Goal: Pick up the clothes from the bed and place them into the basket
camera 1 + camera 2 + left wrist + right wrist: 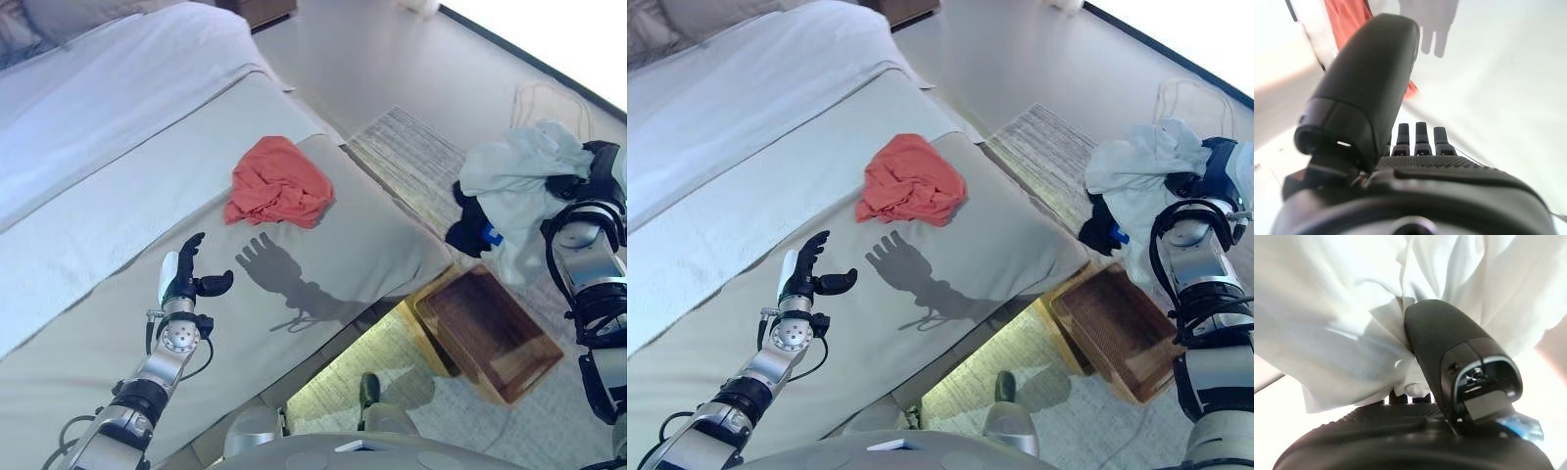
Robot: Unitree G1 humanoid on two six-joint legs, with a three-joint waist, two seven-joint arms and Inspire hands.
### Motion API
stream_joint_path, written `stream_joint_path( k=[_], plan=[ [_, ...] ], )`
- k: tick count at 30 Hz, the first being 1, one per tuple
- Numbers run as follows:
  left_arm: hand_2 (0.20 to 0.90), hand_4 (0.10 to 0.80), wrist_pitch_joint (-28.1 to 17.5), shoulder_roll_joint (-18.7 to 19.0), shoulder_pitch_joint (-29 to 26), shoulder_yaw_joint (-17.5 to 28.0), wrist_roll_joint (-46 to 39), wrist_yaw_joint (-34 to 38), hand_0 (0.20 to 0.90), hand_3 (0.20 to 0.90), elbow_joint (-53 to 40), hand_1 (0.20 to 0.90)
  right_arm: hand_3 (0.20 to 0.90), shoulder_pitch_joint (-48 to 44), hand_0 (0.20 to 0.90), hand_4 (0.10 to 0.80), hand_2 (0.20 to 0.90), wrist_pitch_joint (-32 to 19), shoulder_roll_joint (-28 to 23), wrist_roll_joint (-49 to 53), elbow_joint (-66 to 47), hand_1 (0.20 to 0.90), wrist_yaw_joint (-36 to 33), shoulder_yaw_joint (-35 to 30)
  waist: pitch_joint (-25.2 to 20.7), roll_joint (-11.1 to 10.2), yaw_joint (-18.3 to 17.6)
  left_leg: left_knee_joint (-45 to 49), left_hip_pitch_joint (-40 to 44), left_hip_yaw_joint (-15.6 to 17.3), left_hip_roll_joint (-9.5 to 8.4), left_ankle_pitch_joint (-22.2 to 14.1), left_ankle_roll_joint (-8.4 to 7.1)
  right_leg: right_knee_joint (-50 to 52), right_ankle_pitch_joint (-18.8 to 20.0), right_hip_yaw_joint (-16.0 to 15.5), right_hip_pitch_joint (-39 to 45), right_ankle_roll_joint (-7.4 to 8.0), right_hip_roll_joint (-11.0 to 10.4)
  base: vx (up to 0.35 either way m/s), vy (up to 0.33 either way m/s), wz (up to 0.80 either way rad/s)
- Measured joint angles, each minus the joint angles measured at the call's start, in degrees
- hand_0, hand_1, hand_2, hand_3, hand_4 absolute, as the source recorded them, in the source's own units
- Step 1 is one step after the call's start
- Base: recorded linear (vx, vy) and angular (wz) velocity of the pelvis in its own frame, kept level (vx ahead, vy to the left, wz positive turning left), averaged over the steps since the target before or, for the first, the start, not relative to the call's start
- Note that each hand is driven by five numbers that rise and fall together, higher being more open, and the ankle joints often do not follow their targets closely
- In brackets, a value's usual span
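Observation:
A crumpled red cloth lies on the grey bedspread near the bed's right edge. My left hand hovers over the bed below the red cloth, fingers straight and open, holding nothing; the red cloth also shows past it in the left wrist view. My right hand is raised at the right, above the floor, shut on a white garment that hangs from it; a dark piece with blue hangs under it. In the right wrist view the thumb presses into the white garment. A brown basket stands on the floor below it.
A white duvet covers the bed's far side. A striped rug lies on the floor beside the bed, with pale floor beyond it. A white cable lies on the floor at the far right.

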Motion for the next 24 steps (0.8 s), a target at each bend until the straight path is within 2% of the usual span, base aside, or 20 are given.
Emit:
stream_joint_path(
  k=[4, 9, 10, 11, 16, 24],
  plan=[
    [0.9, 0.8, 0.0, -1.0, -0.2, 0.0, 0.5, 0.0, 0.9, 0.9, 0.0, 0.9, 0.2, 1.2, 0.3, 0.1, 0.3, 0.0, -0.2, 0.0, -0.1, 0.3, 1.5, 0.0, -0.1, 0.2, -1.2, 0.0, 1.1, 0.7, 1.22, 0.3, -0.47, 0.0, 0.0, 0.4, 0.7, 0.0, 1.1, 0.003, 0.005, -0.15],
    [0.9, 0.8, 0.0, -2.5, -0.3, 0.0, 1.1, -0.9, 0.9, 0.9, 0.0, 0.9, 0.2, 1.1, 0.3, 0.1, 0.3, 0.2, -1.2, 0.0, -0.3, 0.3, 1.4, 0.0, -0.2, 0.3, -1.4, 0.0, 0.4, -0.5, 1.94, 0.6, -0.9, 0.0, 0.0, -0.2, 0.5, -0.02, 1.9, -0.011, -0.004, 0.09],
    [0.9, 0.8, 0.0, -2.5, -0.3, 0.0, 1.1, -0.9, 0.9, 0.9, 0.0, 0.9, 0.2, 1.1, 0.3, 0.1, 0.3, 0.7, -1.3, 0.0, -0.3, 0.3, 1.2, 0.0, -0.2, 0.4, -1.3, 0.0, 0.1, -0.7, 2.05, 0.3, -1.23, 0.0, -0.1, -0.3, 0.3, -0.04, 2.1, -0.016, -0.016, 0.13],
    [0.9, 0.8, 0.0, -2.4, -0.2, 0.1, 1.1, -0.9, 0.9, 0.9, 0.0, 0.9, 0.2, 1.1, 0.3, 0.1, 0.3, 1.3, -1.4, 0.0, -0.3, 0.3, 1.1, 0.0, -0.4, 0.6, -0.8, 0.0, -0.3, -0.7, 2.33, -0.3, -2.21, 0.0, -0.2, -0.3, -0.2, -0.17, 2.3, -0.01, -0.018, 0.05],
    [0.9, 0.8, 0.0, -1.9, 1.4, 0.1, 1.1, -1.0, 0.9, 0.9, 0.1, 0.9, 0.2, 1.1, 0.3, 0.1, 0.3, 2.4, -1.4, 0.0, 2.6, 0.3, 1.1, 0.0, -0.6, 1.0, 1.1, -0.1, -1.7, -0.7, 2.1, -0.4, -2.32, -0.3, -0.2, -0.1, -1.5, -0.19, 2.0, -0.007, -0.024, 0.02],
    [0.9, 0.8, -0.1, -1.0, 4.9, 0.1, 1.1, -2.4, 0.9, 0.9, 0.1, 0.9, 0.2, 1.2, 0.3, 0.1, 0.3, 3.5, -1.4, 0.0, 6.9, 0.3, 1.1, -1.2, -1.3, 2.1, 0.8, -0.1, -2.1, -0.6, 2.21, 0.1, -2.44, -0.3, 0.1, 0.5, -2.2, -0.48, 2.3, -0.02, -0.029, -0.02]
  ],
)
